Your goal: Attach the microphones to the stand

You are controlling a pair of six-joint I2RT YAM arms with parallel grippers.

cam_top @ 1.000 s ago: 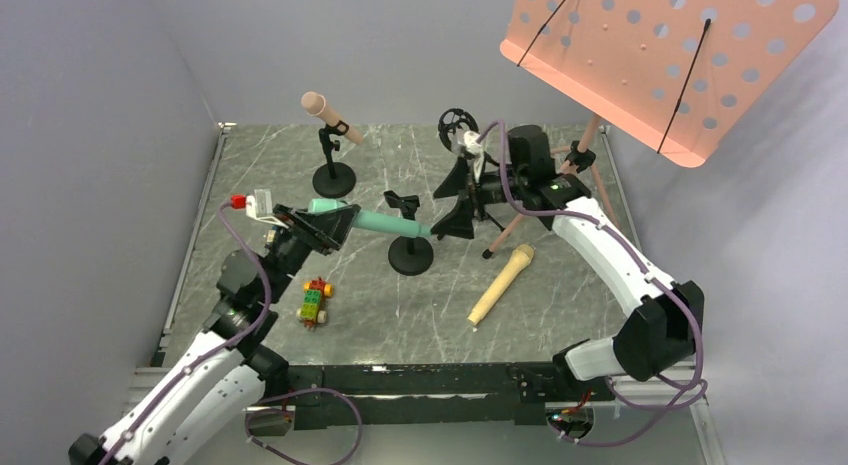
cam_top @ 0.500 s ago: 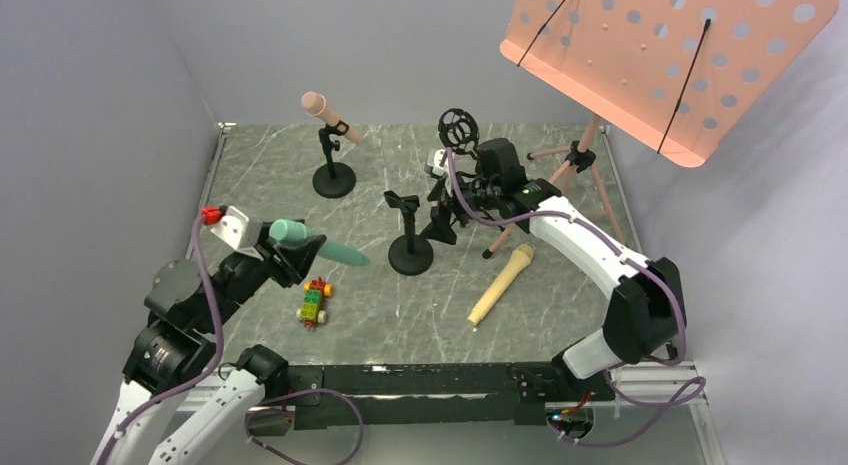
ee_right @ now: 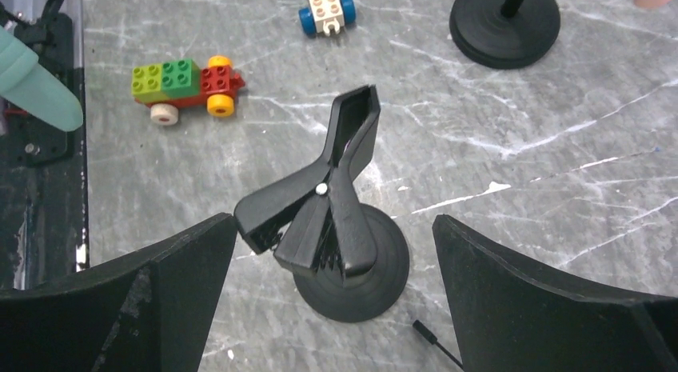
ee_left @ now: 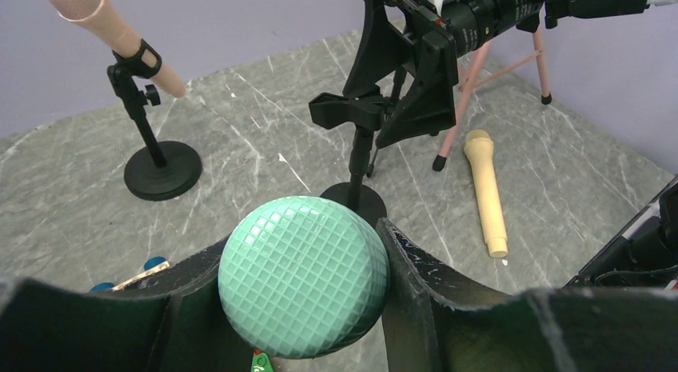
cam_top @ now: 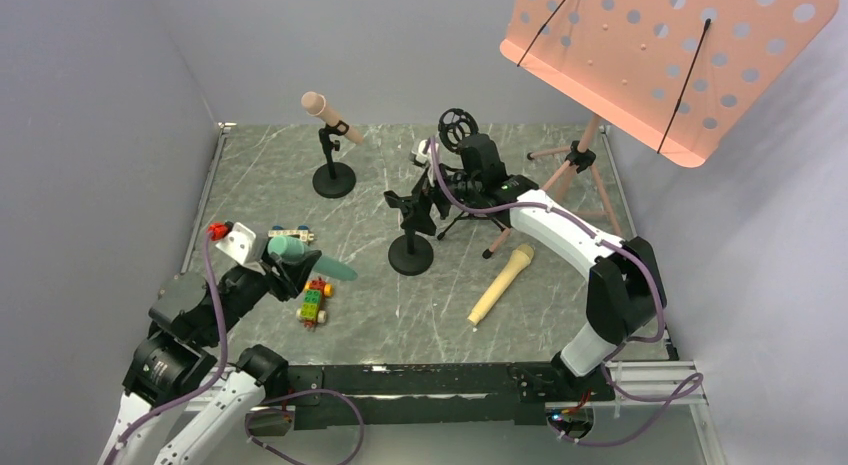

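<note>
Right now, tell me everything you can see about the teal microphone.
The teal-green microphone looks like plastic. It has a rounded head embossed with a fine diamond grid and a smooth handle that tapers to a blunt tip. The left gripper clamps it just behind the head, with one jaw on each side. It is lifted clear of the table, above and just behind the toy block car. The handle points toward the empty clip stand. Nothing but the jaws touches it, and it is not on any stand.

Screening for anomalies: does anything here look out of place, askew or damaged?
A green-and-red toy car and a white toy car sit among the microphone gear, unrelated to it. The yellow microphone lies flat near the empty clip stand. Nothing looks damaged.
</note>
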